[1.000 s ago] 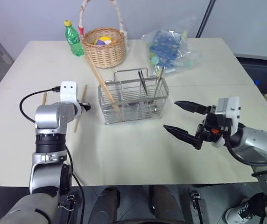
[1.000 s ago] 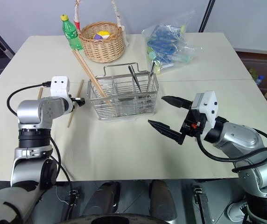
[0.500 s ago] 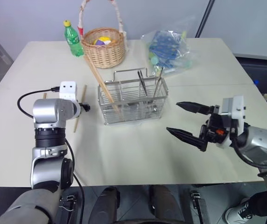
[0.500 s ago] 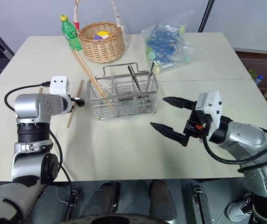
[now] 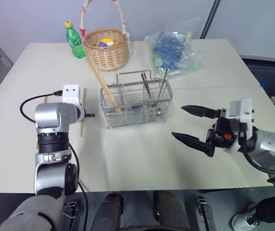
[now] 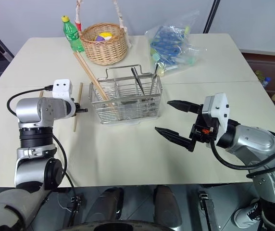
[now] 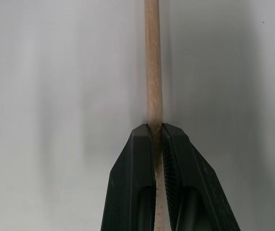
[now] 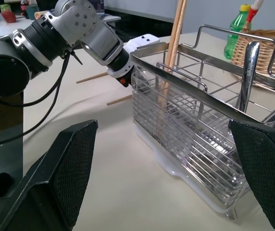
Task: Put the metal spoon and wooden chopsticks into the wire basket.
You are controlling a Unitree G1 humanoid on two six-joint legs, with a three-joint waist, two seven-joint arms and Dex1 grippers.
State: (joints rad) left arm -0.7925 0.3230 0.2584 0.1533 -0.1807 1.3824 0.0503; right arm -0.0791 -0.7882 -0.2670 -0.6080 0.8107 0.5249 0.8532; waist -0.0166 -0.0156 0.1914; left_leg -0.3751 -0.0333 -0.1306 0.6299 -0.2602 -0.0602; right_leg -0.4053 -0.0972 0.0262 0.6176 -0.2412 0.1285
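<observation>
My left gripper (image 5: 90, 115) at a chopstick (image 5: 82, 111) on the table (image 5: 142, 154), wire basket (image 5: 136, 104) just beside, my right gripper (image 5: 189, 124) spread wide, hovering near.

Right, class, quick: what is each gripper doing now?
Left gripper: shut on a wooden chopstick.
Right gripper: open, holding nothing.

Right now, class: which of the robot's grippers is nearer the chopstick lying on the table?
Left. The left gripper is shut on that chopstick; the right gripper, jaws open, hangs beyond the wire basket.
</observation>
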